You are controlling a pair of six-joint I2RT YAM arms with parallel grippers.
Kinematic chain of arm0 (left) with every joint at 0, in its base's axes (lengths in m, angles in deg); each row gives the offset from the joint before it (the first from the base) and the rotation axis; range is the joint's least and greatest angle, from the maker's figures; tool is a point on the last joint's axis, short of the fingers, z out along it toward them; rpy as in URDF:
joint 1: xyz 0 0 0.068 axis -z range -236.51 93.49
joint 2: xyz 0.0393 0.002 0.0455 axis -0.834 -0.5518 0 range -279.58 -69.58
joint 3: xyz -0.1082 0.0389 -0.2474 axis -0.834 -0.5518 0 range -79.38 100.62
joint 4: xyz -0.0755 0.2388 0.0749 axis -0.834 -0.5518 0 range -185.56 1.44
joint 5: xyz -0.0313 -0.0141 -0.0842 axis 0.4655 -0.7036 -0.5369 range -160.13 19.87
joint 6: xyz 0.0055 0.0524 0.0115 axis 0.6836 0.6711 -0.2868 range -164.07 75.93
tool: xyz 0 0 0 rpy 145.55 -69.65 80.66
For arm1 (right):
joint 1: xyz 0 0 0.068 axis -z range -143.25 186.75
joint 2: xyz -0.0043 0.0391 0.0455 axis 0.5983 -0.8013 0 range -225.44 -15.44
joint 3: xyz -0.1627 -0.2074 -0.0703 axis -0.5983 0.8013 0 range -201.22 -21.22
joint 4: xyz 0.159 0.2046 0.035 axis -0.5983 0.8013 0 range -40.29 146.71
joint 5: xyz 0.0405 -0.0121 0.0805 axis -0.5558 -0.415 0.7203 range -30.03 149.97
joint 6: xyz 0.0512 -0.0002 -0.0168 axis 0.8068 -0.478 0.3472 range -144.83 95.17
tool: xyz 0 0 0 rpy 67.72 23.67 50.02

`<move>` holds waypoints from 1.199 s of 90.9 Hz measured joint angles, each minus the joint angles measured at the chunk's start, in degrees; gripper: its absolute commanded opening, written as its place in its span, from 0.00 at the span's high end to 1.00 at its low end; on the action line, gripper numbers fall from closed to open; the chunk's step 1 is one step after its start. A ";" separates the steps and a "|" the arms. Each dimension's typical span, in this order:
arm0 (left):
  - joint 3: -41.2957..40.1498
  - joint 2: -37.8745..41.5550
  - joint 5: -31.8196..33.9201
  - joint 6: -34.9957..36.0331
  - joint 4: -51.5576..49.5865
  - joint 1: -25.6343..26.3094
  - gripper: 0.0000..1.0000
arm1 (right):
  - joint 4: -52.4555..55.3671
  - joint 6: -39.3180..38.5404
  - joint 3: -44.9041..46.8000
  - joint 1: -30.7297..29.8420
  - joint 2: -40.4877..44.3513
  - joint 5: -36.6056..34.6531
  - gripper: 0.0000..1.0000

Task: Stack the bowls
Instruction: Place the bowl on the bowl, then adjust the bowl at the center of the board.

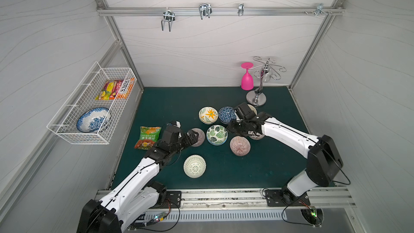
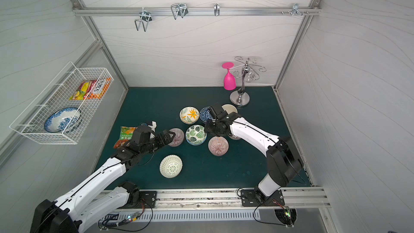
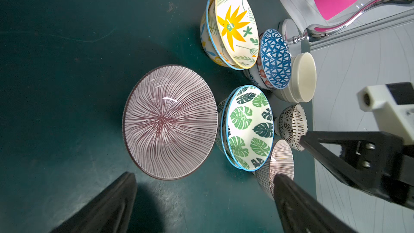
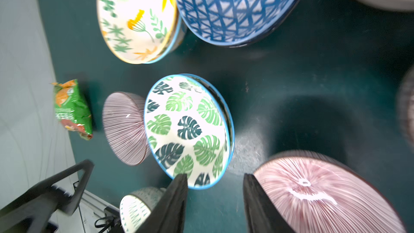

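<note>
plain cream ceramic bowl half hidden behind the white right arm, dark-speckled white bowl mostly under it, pink-striped ceramic bowl blurred, edge-cropped

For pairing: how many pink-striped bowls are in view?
2 pink-striped bowls: one just ahead of the left gripper; one beside the green-leaf bowls, nearer the right arm. Stacks may hide more.

A white wire basket on the side wall held a shallow blue-and-white floral ceramic dish and colourful snack packets. A green foil snack bag lay on the dark green mat. A pink plastic goblet was upside down just beside a chrome stemware rack.
</note>
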 measured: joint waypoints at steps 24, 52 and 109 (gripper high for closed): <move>0.00 1.66 0.02 -0.07 -0.02 0.00 0.00 | 4.28 3.39 12.55 4.50 17.22 -2.73 0.50; 0.00 3.63 0.07 -0.35 -0.15 0.00 0.00 | 6.62 7.93 23.54 8.90 22.53 -1.20 0.51; -0.33 5.73 0.90 -0.55 -0.50 0.00 0.00 | 1.57 10.45 24.48 9.09 11.28 0.79 0.72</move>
